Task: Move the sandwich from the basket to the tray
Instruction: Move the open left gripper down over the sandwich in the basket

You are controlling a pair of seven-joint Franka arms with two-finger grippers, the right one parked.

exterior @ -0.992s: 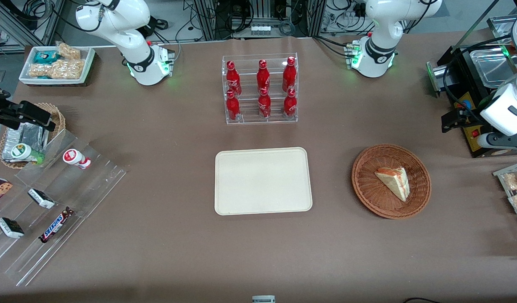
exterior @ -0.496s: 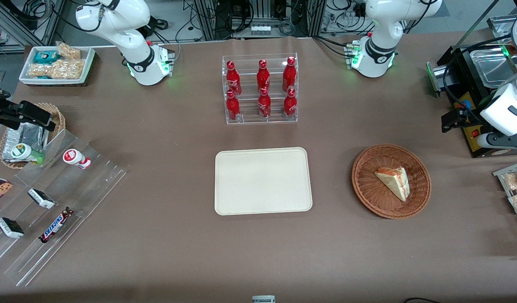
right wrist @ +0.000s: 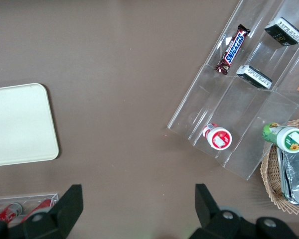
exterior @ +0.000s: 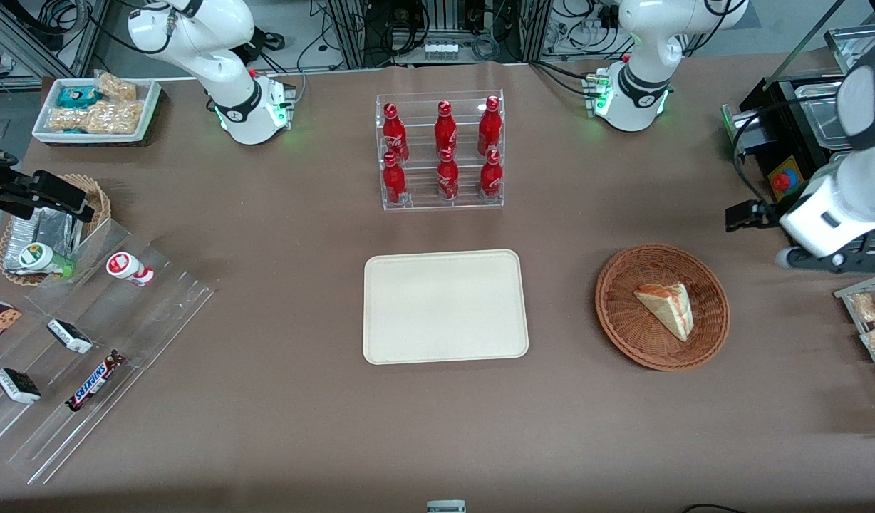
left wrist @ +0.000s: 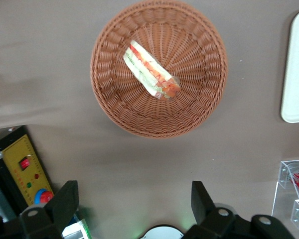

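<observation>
Front view: in the middle of the brown desk [exterior: 281,427], the tray [exterior: 445,306] is laid flat. The basket [exterior: 662,306] is set beside it, toward the working arm's end of the desk, the two apart. In the basket the sandwich [exterior: 667,307] is seen lying on its side, off-centre toward the working arm's end. Toward the parked arm's end, a clear stepped rack [exterior: 88,342] is placed, with a Snickers bar [exterior: 94,380] and small packs on it. Farther from the camera than the tray, a clear bottle rack [exterior: 441,151] with six red bottles is stood.

The pincer [left wrist: 134,204] is held above bare desk, near the basket and farther from the front camera than it, with nothing between its fingers [left wrist: 67,200]. In the left wrist view the fingers are shown spread wide, and the basket [left wrist: 158,68] with the sandwich [left wrist: 150,70] is seen whole below; the red, orange and green filling is shown along the cut edge. A corner of the tray [left wrist: 296,69] is caught at that view's margin. A black box with a yellow panel [left wrist: 22,167] is seen close to the pincer.
</observation>
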